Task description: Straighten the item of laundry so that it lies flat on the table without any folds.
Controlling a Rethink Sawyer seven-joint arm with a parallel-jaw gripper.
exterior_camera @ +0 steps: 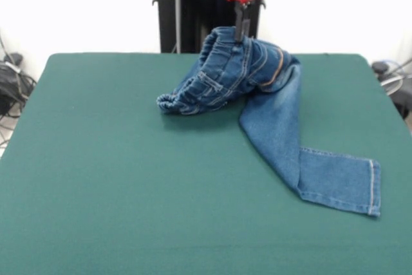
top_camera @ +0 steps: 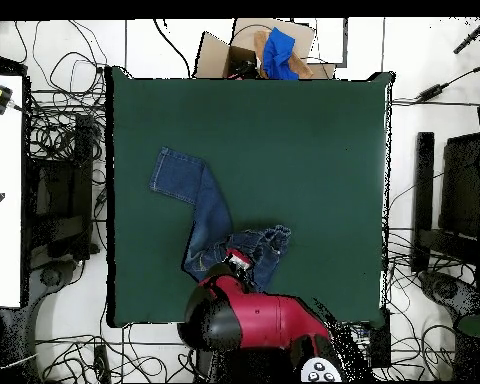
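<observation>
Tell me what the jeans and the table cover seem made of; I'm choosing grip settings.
Jeans: blue denim, by the woven look, faded patches and orange stitching. Table: covered in matte dark green cloth, probably felt; no sheen or visible weave, though that leaves it open.

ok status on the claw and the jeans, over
Claw shut on jeans, pinching the bunched top and holding it raised. One leg trails flat on the green table, bent near the hem. Nothing in the way.
</observation>
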